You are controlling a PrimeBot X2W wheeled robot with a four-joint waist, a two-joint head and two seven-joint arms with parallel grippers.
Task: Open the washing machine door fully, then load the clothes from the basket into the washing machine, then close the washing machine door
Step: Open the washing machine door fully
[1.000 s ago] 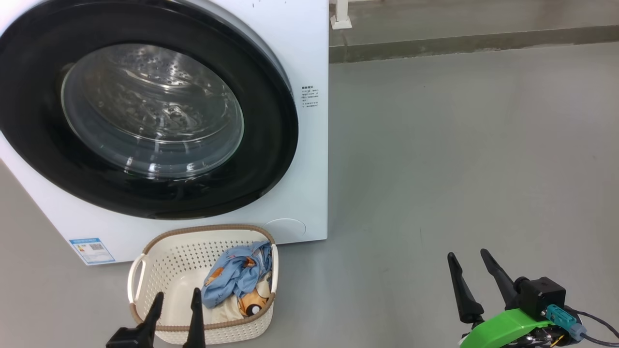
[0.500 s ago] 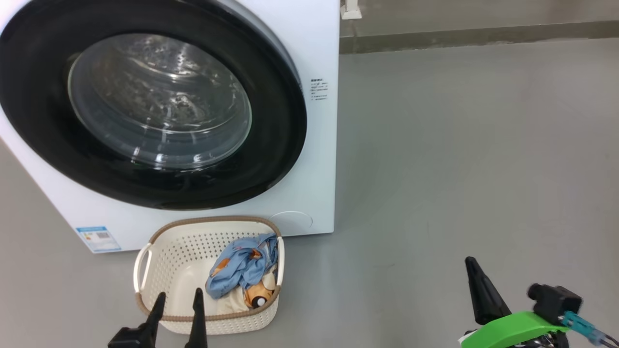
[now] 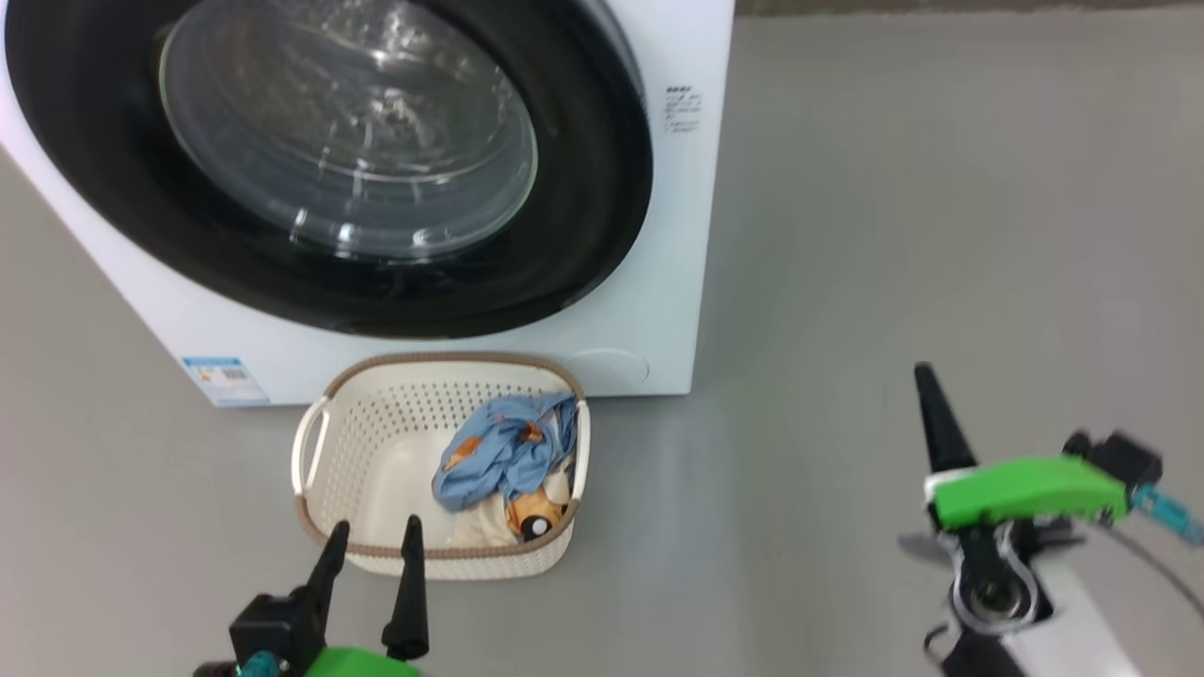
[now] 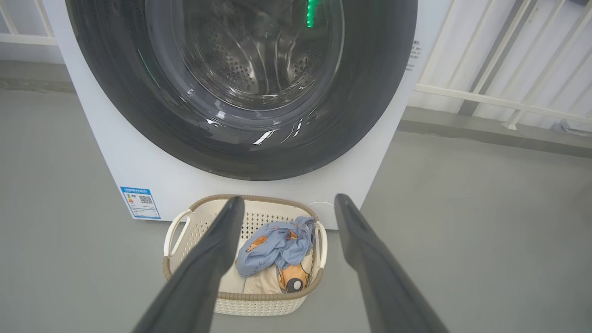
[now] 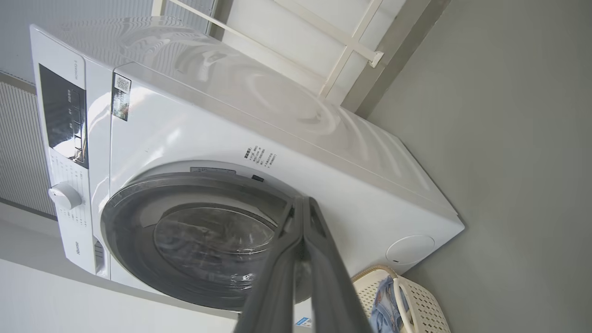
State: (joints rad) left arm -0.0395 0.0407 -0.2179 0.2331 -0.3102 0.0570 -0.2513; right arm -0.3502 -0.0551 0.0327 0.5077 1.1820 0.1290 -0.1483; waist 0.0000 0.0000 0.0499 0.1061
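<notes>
The white washing machine (image 3: 677,235) stands at the upper left, its round black washing machine door (image 3: 602,188) slightly ajar. On the floor before it sits the cream basket (image 3: 376,442), holding the clothes: a light blue piece (image 3: 508,451) on a cream one (image 3: 527,512). My left gripper (image 3: 374,528) is open just short of the basket's near rim, empty. In the left wrist view its fingers (image 4: 208,259) frame the basket (image 4: 259,305) and clothes (image 4: 273,240). My right gripper (image 3: 925,376) is shut on nothing, raised over bare floor to the right. In the right wrist view it (image 5: 303,200) points at the door (image 5: 129,231).
Grey floor (image 3: 941,188) spreads wide to the right of the machine. A white railing (image 4: 485,69) and a low kerb run behind it. The control panel and knob (image 5: 64,196) sit above the door.
The head camera has tilted, shifting the whole picture. My right gripper has shut, turned on its side and risen in the view. The left gripper stays open by the basket.
</notes>
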